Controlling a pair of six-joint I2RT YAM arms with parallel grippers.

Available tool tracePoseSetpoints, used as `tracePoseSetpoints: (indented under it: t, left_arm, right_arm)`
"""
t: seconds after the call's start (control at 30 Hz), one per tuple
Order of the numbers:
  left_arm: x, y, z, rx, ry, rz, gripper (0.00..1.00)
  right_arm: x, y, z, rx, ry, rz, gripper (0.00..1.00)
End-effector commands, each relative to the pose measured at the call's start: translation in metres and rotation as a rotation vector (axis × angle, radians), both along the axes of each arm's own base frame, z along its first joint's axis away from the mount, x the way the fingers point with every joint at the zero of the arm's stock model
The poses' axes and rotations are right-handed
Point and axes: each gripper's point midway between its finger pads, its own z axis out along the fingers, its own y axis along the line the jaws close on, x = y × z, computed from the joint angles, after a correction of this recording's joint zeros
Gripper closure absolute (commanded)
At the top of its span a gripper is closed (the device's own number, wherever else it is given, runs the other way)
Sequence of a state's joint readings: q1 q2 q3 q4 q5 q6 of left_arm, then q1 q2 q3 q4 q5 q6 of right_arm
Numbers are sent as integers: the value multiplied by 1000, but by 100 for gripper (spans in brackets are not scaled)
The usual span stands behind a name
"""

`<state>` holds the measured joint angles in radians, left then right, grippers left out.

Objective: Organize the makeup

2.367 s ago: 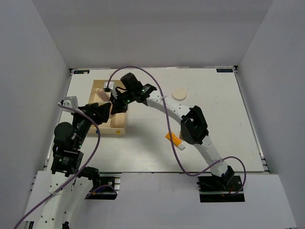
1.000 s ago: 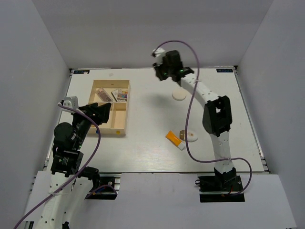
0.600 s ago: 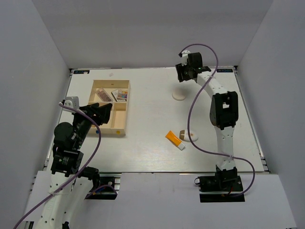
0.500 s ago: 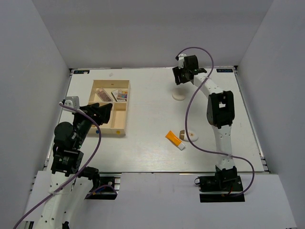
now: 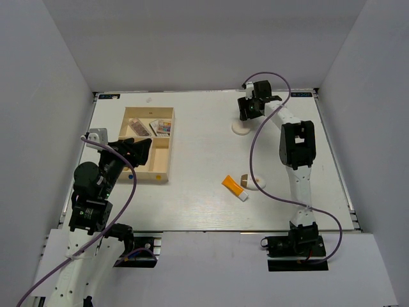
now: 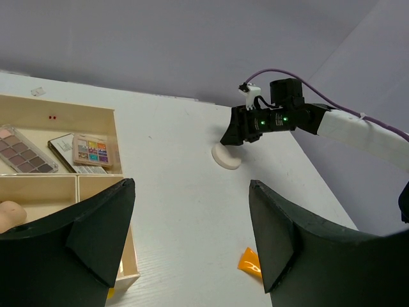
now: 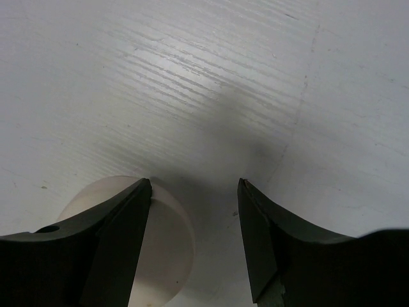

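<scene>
A round white disc (image 5: 242,128) lies at the back of the table. My right gripper (image 5: 248,110) hangs just over its far edge, open and holding nothing. In the right wrist view the disc (image 7: 167,246) lies low on the left, partly under the left finger (image 7: 115,230). An orange tube (image 5: 233,187), a beige sponge (image 5: 244,181) and a white oval item (image 5: 257,183) lie together mid-table. Two palettes (image 5: 137,128) (image 5: 163,128) sit in the wooden box (image 5: 158,176). My left gripper (image 6: 192,236) hovers open over the box's near right part.
The wooden box (image 6: 96,110) has several compartments; a beige sponge (image 6: 9,214) rests in a near one. The enclosure's back wall stands close behind the right gripper. Purple cables loop off both arms.
The right arm left the box, swung across to the back right and came down over the disc, its jaws now wider. The left arm has barely moved.
</scene>
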<state>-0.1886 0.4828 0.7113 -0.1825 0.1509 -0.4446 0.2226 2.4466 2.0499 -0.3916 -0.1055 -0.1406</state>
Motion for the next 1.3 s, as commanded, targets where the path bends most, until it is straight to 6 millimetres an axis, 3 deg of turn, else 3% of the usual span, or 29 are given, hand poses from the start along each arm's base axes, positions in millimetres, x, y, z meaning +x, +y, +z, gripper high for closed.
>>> tracePoseSetpoints:
  t: [0.0,0.2,0.4,0.67,1.0,1.27]
  left_arm:
    - [1,-1,-3,12,2,-9,19]
    - [2,-1,-5,12,9,-6,18]
    - [2,-1,-6,14,10,-9,19]
    - [2,-1,-5,12,7,-8,18]
    - [2,-1,-6,12,10,-6,18]
    - [2,-1,-6,12,12,-5,18]
  right_arm:
    - [-3,-1,38,71,-36,19,38]
    - [-12,-3,49,172,-7,19,38]
    - [-26,-5,35,172,50,28,40]
    - [-37,-7,35,190,64,36,40]
    - [-41,-9,67,255,-2,27,37]
    - [-51,-12,53,251,29,32,35]
